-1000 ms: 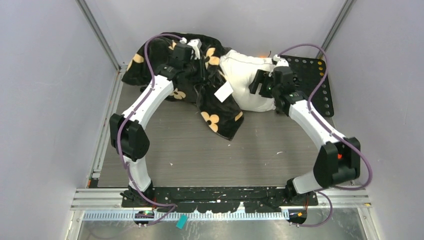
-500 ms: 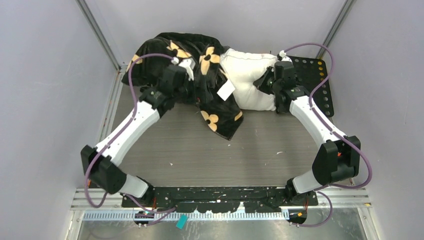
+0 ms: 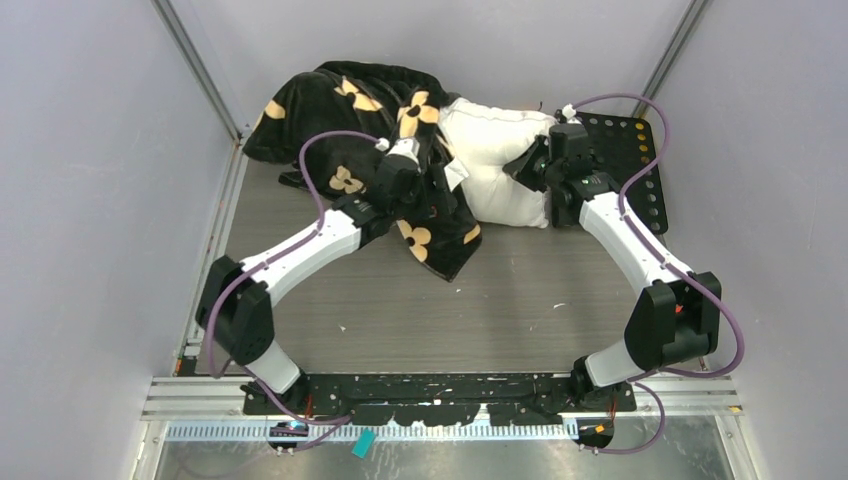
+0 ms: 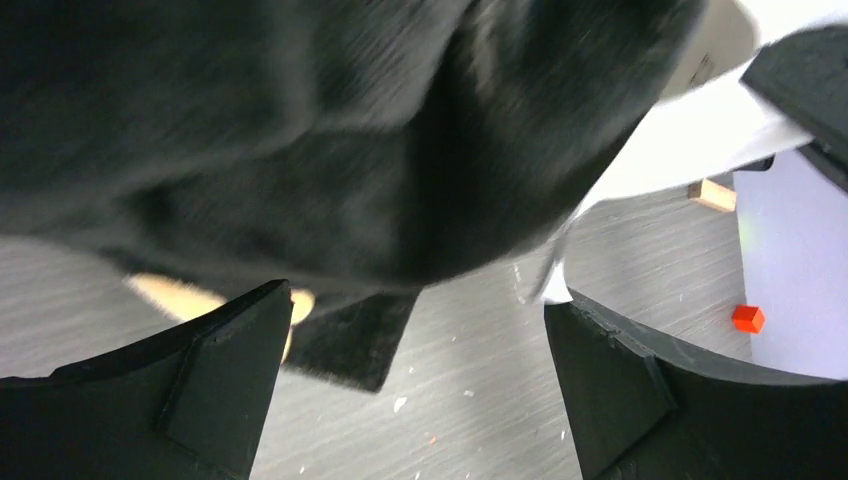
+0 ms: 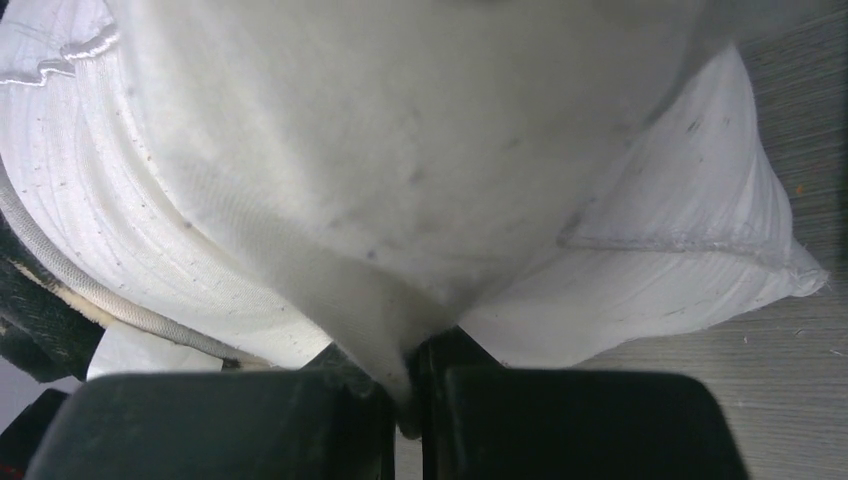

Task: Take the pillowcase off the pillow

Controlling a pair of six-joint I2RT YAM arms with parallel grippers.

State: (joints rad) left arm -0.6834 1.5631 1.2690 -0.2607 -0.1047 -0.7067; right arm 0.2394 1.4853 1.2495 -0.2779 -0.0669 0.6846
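Note:
The black pillowcase [image 3: 340, 110] with tan flowers lies heaped at the back left, and one flap reaches toward the table's middle. Its right part still covers the left end of the white pillow [image 3: 495, 165]. My left gripper [image 3: 420, 170] hovers over that flap, open, with pillowcase and grey table between its fingers [image 4: 205, 385]. In the left wrist view the pillowcase [image 4: 300, 130] fills the upper part. My right gripper [image 3: 532, 165] is shut at the pillow's right end. In the right wrist view the gripper [image 5: 405, 385] pinches a fold of the pillow [image 5: 400, 150].
A black perforated plate [image 3: 632, 160] lies at the back right, partly under the right arm. A small red cube [image 4: 747, 318] and a wooden bit [image 4: 712, 194] sit on the floor by the wall. Grey walls close in the left, right and back.
My left gripper let go of the pillowcase, opened, and moved right and nearer over the flap. My right gripper shut on the pillow's edge. The pillowcase settled at the back left.

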